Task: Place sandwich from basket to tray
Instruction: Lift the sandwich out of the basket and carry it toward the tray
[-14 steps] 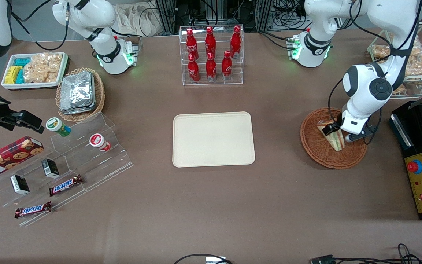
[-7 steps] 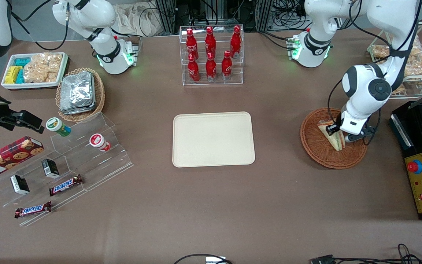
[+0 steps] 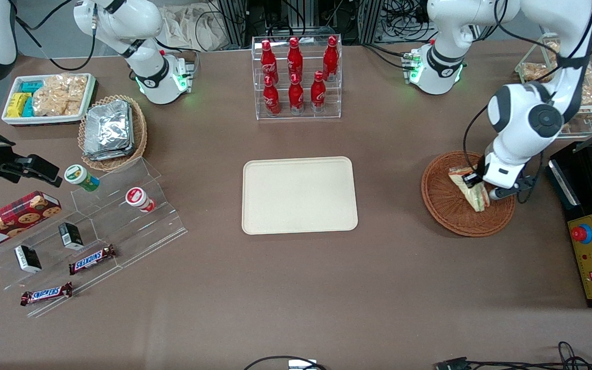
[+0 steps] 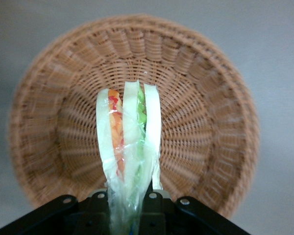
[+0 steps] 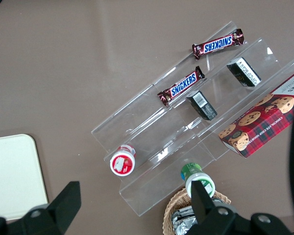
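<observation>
The left arm's gripper is clenched on the wrapped sandwich, pinching the wedge at one end so its long axis runs straight out from the fingers toward 12 o'clock, over the floor of the brown wicker basket. In the front view the sandwich hangs in the gripper above the basket. The cream tray lies at 9 o'clock from it, well apart, toward the parked arm's end.

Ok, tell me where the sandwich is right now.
The sandwich is pinched in the gripper just above the basket, toward the working arm's end of the table.
</observation>
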